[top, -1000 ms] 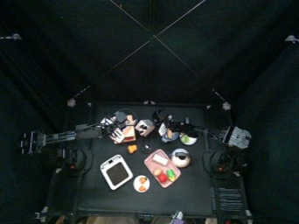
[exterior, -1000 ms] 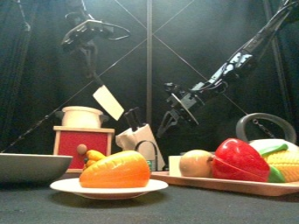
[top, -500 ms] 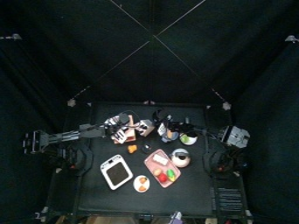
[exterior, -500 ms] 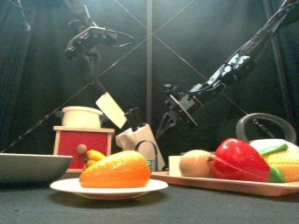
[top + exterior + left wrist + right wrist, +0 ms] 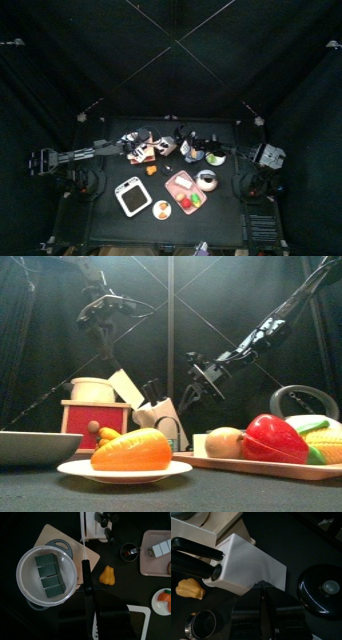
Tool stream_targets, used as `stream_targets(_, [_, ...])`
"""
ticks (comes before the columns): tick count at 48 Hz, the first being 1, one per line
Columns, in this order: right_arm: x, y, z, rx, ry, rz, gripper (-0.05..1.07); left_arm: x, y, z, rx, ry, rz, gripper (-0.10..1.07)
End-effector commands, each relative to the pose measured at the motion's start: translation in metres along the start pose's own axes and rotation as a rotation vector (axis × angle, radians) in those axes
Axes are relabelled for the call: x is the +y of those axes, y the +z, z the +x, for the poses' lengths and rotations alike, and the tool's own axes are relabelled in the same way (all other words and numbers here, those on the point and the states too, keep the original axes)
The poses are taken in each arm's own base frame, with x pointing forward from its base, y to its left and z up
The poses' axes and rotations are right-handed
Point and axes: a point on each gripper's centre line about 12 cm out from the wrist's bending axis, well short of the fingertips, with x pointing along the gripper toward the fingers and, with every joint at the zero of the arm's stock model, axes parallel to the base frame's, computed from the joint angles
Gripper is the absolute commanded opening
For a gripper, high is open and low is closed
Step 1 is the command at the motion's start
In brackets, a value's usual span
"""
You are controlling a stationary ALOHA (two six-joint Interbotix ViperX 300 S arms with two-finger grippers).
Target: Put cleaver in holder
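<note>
The left gripper (image 5: 87,582) is gripping the cleaver (image 5: 124,384) above the knife block (image 5: 158,419); the right gripper (image 5: 264,612), shut against the block, should be steadying it while the blade is lining up with a free slot.

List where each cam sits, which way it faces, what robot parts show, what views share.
Top: high overhead, slanting down on the table; both arms come in from the sides.
Front: table's front edge, level across; plate near, both arms behind.
Left wrist: above the pot, looking down; left gripper holding the cleaver.
Right wrist: close on the knife holder; right gripper shut against its side.
Shared: front and both wrist views show the knife holder.
</note>
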Motion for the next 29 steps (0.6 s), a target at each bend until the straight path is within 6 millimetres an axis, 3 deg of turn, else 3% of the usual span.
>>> stream_targets(1, [0.005, 0.015, -0.004, -0.041, 0.015, -0.007, 0.39, 0.001, 0.009, -0.009, -0.041, -0.015, -0.012, 0.15])
stream_targets(29, [0.004, 0.015, -0.003, -0.040, 0.014, -0.006, 0.39, 0.000, 0.016, -0.016, -0.070, -0.028, -0.016, 0.15])
